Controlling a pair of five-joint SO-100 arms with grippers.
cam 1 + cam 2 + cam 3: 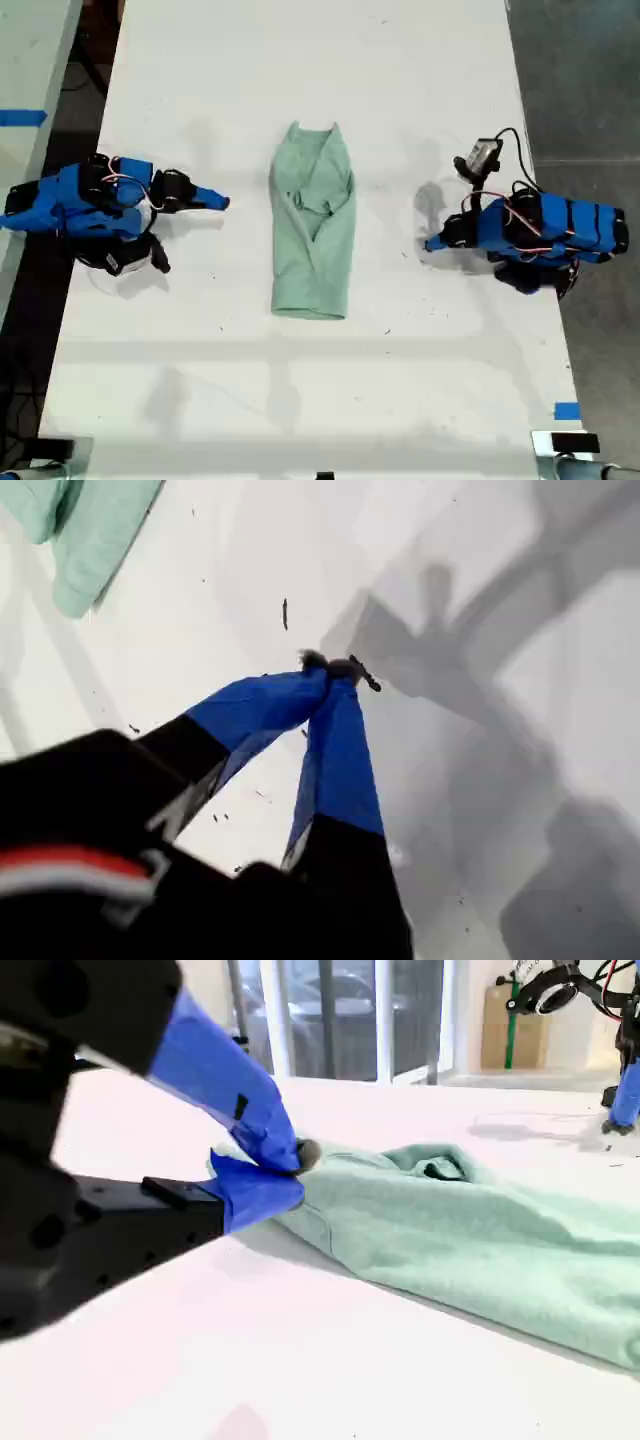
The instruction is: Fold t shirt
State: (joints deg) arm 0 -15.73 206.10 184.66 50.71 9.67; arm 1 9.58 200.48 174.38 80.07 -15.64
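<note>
Now | t shirt (314, 225) folded lengthwise | both pincers closed, empty

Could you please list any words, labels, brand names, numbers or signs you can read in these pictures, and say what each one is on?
None can be read in any view.
The t shirt is plain, with no print or label showing.
The blue tape at the white table's edge bears no writing.
My first gripper and my second gripper show no markings.

White table (300, 400) fills the exterior view; blue tape (566, 410) at its lower right, another blue tape strip (22, 117) upper left
</note>
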